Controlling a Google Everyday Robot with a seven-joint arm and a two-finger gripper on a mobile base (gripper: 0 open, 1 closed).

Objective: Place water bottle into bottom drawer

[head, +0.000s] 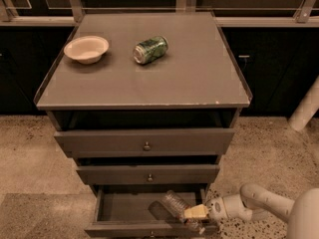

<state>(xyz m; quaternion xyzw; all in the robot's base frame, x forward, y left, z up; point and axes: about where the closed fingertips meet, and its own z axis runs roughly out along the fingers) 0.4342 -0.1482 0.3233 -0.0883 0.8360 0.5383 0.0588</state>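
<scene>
The bottom drawer of the cabinet is pulled open at the lower edge of the view. The clear ribbed water bottle is tilted inside its right part, its upper end pointing up and to the left. My gripper reaches in from the right over the drawer's right front corner, its yellowish fingertips around the bottle's middle. The white arm runs off to the lower right.
A green soda can lies on its side on the cabinet top, with a beige bowl to its left. The two upper drawers stand slightly out. A white post stands at the right on the speckled floor.
</scene>
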